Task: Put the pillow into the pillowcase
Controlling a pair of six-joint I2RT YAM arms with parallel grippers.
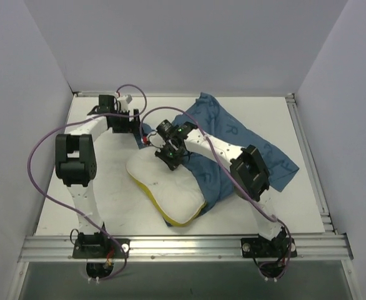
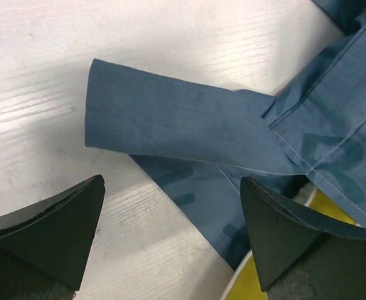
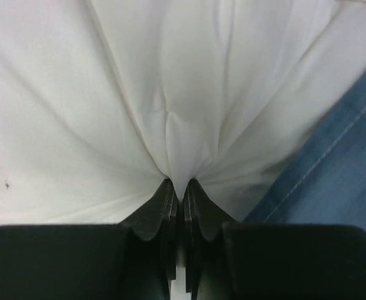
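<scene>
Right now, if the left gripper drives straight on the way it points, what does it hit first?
Most likely the pillowcase: its folded blue flap lies straight ahead of the open left gripper, flat on the table. Depth to it is unclear.

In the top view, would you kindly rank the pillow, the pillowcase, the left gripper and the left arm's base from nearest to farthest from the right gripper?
1. pillow: pinched in the right gripper, centre.
2. pillowcase: just beside it, to the right.
3. left gripper: open, up-left, at the pillowcase's corner.
4. left arm's base: bottom left, near edge.
</scene>
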